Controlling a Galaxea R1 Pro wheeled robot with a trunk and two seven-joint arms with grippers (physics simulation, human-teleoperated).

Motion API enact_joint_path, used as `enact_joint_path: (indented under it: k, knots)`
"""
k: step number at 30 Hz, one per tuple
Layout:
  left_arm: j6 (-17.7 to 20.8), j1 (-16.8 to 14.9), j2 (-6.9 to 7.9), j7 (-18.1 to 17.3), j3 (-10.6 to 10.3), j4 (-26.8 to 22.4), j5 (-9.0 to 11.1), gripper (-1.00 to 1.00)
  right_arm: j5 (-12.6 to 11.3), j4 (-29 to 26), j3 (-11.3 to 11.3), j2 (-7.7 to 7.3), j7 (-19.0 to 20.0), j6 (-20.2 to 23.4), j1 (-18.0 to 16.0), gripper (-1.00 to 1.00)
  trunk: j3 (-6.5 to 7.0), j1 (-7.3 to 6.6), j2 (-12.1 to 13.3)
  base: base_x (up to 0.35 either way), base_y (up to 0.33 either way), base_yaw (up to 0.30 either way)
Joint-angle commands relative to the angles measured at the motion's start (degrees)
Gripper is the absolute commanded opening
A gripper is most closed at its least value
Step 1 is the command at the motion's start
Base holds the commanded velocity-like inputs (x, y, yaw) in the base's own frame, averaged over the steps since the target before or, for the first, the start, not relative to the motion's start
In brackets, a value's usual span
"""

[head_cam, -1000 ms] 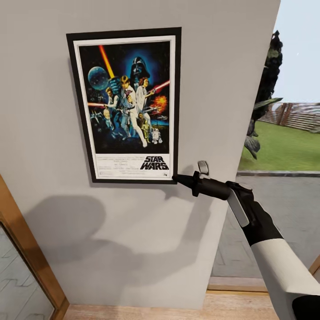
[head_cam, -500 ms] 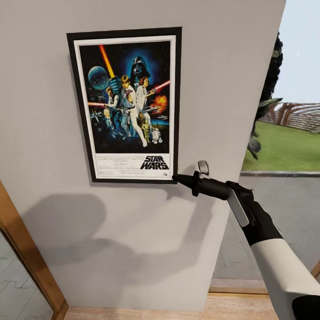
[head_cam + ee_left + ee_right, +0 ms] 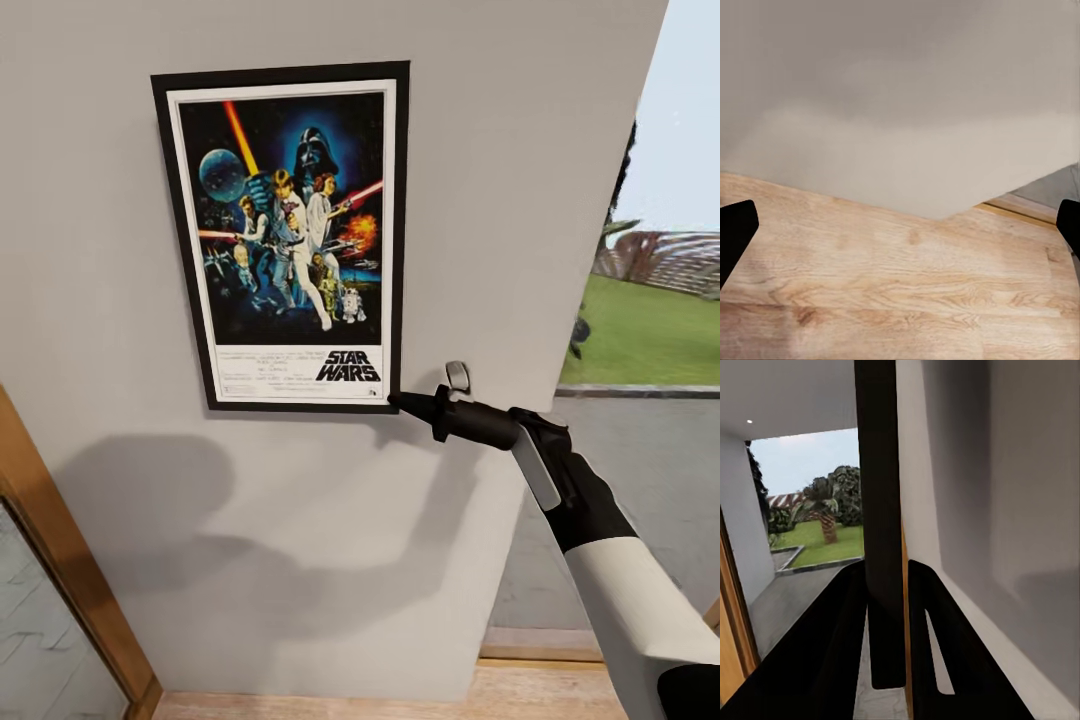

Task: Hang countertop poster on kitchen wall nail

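The right gripper held the poster in front of the grey wall [image 3: 300,520], flat and upright. Below the wall lay the wood floor [image 3: 900,300]. The right gripper [image 3: 398,401] had its jaws closed on the poster's lower right corner. The left gripper [image 3: 900,232] had its jaws wide apart, holding nothing.

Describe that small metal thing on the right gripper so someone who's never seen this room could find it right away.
Start at the grey wall and find the framed poster in front of it. Go to the poster's lower right corner, where the right gripper pinches the frame. Just beyond that corner, above the gripper's black body, sits a small silver piece, part of the gripper itself.
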Motion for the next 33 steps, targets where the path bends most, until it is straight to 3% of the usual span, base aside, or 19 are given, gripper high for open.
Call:
enact_joint_path:
  k: [1, 23, 33]
  knots:
    - [-0.24, -0.02, 0.01, -0.08, -0.48, 0.0, 0.42, 1.0, -0.57, 0.02, 0.13, -0.06, -0.05, 0.61, -0.04, -1.0, -0.06, 0.03, -0.07, 0.0, 0.066, 0.0]
    - [-0.24, -0.02, 0.01, -0.08, -0.48, 0.01, 0.42, 1.0, -0.57, 0.04, 0.11, -0.06, -0.04, 0.61, -0.04, -1.0, -0.06, 0.03, -0.07, 0.0, 0.081, 0.0]
    - [-0.24, -0.02, 0.01, -0.08, -0.48, 0.01, 0.42, 1.0, -0.57, 0.03, 0.1, -0.06, -0.02, 0.61, -0.04, -1.0, -0.06, 0.03, -0.07, 0.0, 0.18, 0.0]
